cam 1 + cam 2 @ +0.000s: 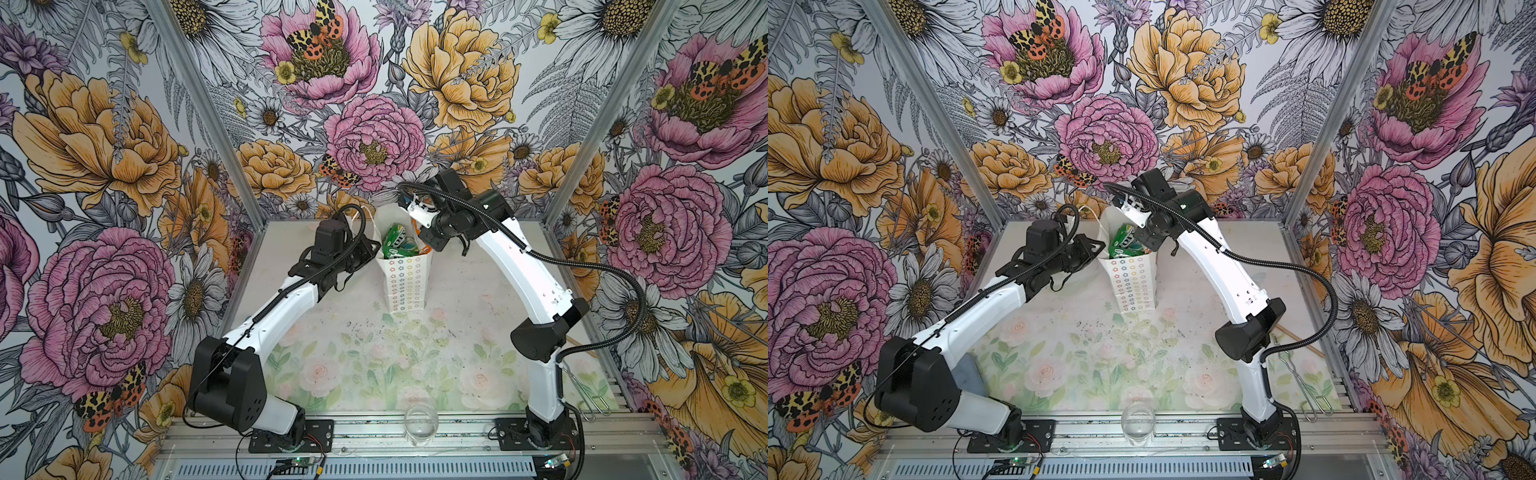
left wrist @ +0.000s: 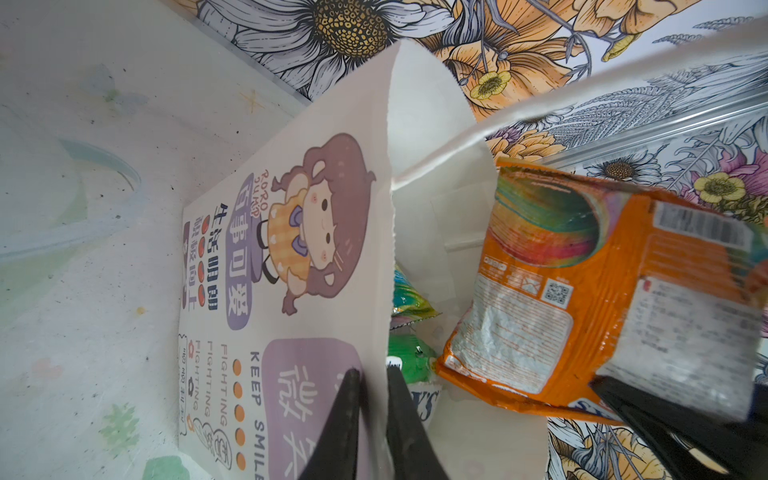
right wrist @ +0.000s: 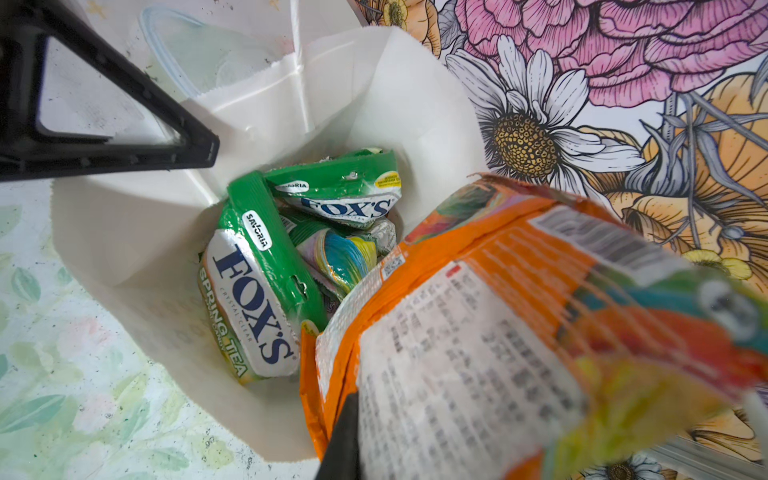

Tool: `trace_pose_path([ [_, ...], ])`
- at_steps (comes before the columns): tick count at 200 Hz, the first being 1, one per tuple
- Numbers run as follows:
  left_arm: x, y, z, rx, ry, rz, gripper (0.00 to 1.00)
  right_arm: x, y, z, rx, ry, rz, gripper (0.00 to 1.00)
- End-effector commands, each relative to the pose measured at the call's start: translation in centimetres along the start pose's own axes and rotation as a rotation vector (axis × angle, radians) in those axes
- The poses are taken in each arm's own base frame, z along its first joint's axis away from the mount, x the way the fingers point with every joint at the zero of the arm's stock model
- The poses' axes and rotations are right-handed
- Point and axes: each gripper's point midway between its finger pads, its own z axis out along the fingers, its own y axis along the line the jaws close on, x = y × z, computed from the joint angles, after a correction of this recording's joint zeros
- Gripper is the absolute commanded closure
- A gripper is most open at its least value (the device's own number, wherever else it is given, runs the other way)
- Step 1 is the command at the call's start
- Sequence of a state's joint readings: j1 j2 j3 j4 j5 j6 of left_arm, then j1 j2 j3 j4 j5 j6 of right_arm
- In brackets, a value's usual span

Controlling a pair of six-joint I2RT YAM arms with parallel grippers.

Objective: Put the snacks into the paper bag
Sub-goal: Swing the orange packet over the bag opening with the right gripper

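The white paper bag stands upright at the back middle of the table. My left gripper is shut on the bag's left wall at the rim, one finger outside and one inside. My right gripper hangs over the bag's mouth, shut on an orange snack packet whose lower end dips into the opening. Only one right finger shows; the packet hides its partner. Inside the bag lie two green FOX'S packets and a teal striped one.
A clear glass stands at the front edge between the arm bases. Wire tongs and a thin wooden stick lie at the right edge.
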State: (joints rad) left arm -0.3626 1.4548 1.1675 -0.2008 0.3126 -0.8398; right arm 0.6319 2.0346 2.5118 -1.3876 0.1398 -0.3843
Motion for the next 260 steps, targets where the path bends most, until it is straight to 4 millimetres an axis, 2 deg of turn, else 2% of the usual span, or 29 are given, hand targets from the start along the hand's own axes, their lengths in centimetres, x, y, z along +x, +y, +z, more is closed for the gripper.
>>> trace_pose_path([
  [1, -0.3, -1.4, -0.2, 0.045, -0.004, 0.005, 0.85, -1.3, -0.8, -2.3, 0.056, -0.072, -0.018, 1.00],
  [141, -0.3, -1.6, -0.3, 0.044, -0.004, 0.008, 0.85, 0.1, 1.4, 2.3, 0.044, 0.074, -0.004, 1.00],
  [173, -0.3, -1.5, -0.2, 0.042, -0.004, 0.007, 0.85, 0.2, 1.8, 2.7, 0.032, 0.094, 0.028, 1.00],
  [215, -0.1, -1.5, -0.1, 0.039, -0.003, 0.005, 0.85, 0.1, 1.7, 2.3, 0.048, 0.093, 0.071, 1.00],
  [230, -0.1, -1.6, -0.1, 0.040, -0.003, 0.007, 0.85, 0.1, 1.7, 2.2, 0.058, 0.097, 0.086, 0.97],
  [246, -0.1, -1.6, 0.0, 0.040, -0.001, 0.007, 0.85, 0.2, 1.8, 2.3, 0.065, 0.104, 0.102, 0.83],
  [260, 0.0, -1.7, 0.1, 0.041, 0.002, 0.008, 0.85, 0.1, 2.4, 2.3, 0.041, 0.103, 0.107, 0.75],
])
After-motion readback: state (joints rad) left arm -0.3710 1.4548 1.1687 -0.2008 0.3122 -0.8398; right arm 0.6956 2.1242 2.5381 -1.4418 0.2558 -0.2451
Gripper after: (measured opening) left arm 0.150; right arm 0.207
